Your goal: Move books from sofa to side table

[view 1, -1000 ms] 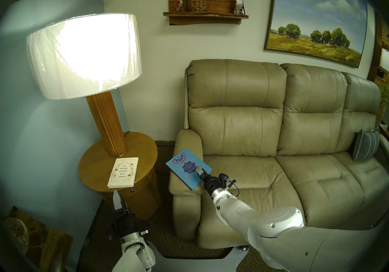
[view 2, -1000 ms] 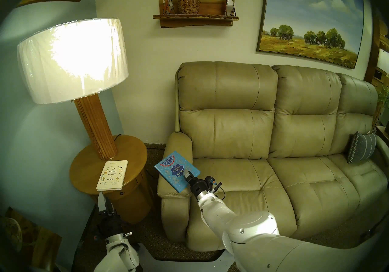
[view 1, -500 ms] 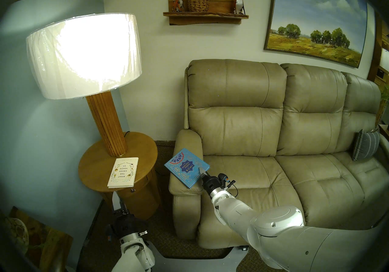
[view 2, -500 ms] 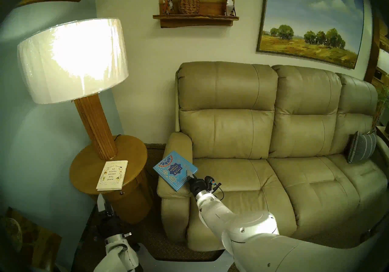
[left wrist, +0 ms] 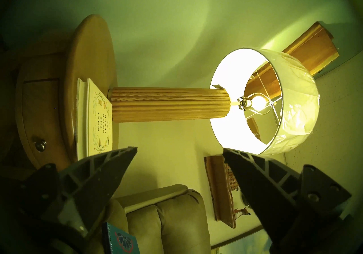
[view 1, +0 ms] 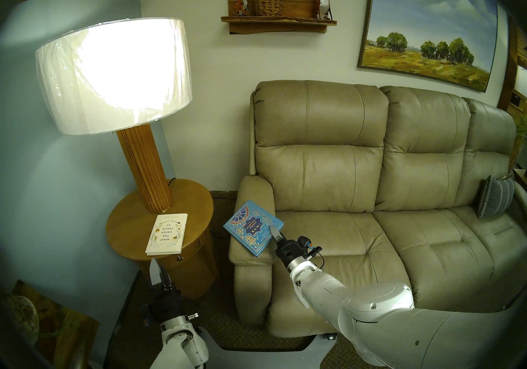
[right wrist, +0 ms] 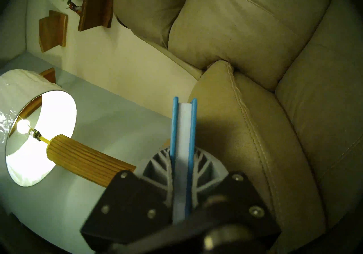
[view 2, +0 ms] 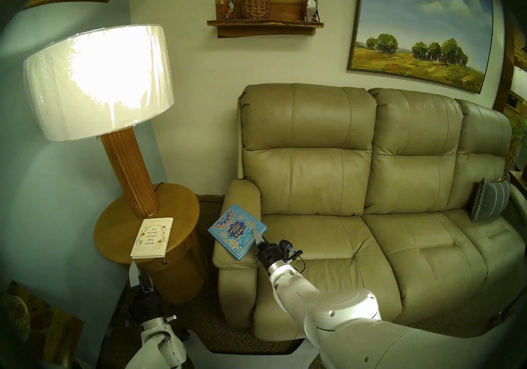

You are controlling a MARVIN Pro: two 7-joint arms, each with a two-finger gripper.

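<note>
The blue "Rumi" book [view 1: 252, 227] is held tilted just above the tan sofa's left armrest [view 1: 251, 191], and my right gripper [view 1: 275, 232] is shut on its near right edge. In the right wrist view the book's page edge [right wrist: 184, 122] runs between the fingers. The cream-white book [view 1: 166, 234] lies flat on the round wooden side table [view 1: 194, 203], near its front edge. My left gripper [view 1: 156, 270] is open and empty, pointing up just below the table's front edge by the drawer knob [view 1: 179, 258]. The left wrist view shows its fingers [left wrist: 117, 161] apart.
A tall lamp with a wooden column [view 1: 145, 165] and a wide lit shade [view 1: 114, 74] stands on the table's back half. A narrow carpet gap [view 1: 222, 217] separates table and sofa. A grey striped pillow [view 1: 494, 197] lies at the sofa's far right.
My right gripper has turned at the wrist and shifted the blue book slightly left over the armrest. My left gripper has edged a little to the left below the table.
</note>
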